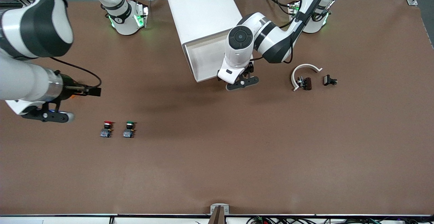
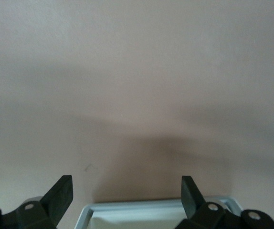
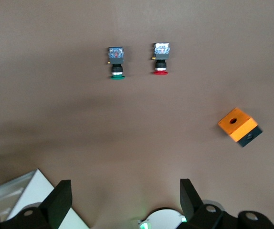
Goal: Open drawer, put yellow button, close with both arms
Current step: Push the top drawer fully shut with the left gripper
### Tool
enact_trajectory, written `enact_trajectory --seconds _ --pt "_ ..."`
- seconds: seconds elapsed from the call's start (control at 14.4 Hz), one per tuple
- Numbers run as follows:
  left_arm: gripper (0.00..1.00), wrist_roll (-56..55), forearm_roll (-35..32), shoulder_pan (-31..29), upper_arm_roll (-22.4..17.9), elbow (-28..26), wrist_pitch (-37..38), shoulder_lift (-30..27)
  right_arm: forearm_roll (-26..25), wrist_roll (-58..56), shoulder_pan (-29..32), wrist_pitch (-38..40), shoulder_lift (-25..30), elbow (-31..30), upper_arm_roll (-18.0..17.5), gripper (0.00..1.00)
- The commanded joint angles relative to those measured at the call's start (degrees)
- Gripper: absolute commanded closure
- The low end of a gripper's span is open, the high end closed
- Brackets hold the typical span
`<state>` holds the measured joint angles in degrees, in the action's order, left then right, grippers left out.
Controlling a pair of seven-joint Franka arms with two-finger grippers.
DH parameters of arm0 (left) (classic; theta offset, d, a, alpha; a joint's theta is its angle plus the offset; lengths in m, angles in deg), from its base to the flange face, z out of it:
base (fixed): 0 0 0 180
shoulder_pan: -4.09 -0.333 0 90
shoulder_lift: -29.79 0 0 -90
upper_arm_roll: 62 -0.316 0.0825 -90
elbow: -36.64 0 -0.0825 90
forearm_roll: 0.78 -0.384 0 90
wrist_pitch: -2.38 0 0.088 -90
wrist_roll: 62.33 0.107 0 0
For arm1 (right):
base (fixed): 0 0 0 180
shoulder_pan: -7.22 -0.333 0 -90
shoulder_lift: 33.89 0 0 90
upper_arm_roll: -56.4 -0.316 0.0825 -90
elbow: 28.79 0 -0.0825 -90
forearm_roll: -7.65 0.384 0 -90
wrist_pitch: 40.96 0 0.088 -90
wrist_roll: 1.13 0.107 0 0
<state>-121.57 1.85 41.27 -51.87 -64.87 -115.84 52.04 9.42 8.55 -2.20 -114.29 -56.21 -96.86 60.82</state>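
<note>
Pulled out of the white cabinet [image 1: 203,10] toward the front camera: the drawer [image 1: 203,59] [image 2: 156,206], uppermost, white tray showing. No telling where the yellow button is.

Over the drawer's front edge: left gripper [image 1: 242,83] [image 2: 126,183], fingers [image 2: 60,193] spread wide, holding nothing, drawer rim seen between them.

Over the brown worktop [image 1: 237,156] toward the right arm's end: right gripper [image 1: 56,116] [image 3: 125,188], fingers [image 3: 60,195] wide apart and empty.

On the worktop nearer the front camera, side by side and apart: red-capped button [image 1: 107,129] [image 3: 161,58] and green-capped button [image 1: 129,129] [image 3: 116,62]. Near them in the right wrist view: an orange box with black base [image 3: 239,126].

Toward the left arm's end: a white curved piece [image 1: 303,73] and small black parts [image 1: 329,80].
</note>
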Motion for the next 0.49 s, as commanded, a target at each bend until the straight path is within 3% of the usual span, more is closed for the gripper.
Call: enact_trajectory --seconds 0.0,0.42 --pt "0.0 -0.9 3.9 0.4 2.1 0.5 1.9 0.2 -0.5 -7.7 4.2 0.6 2.7 -0.3 -1.1 0.0" --pt "0.0 -0.9 9.8 0.7 5.7 0.4 6.6 0.1 -4.3 -16.8 9.0 2.8 4.2 -0.8 -1.2 0.0"
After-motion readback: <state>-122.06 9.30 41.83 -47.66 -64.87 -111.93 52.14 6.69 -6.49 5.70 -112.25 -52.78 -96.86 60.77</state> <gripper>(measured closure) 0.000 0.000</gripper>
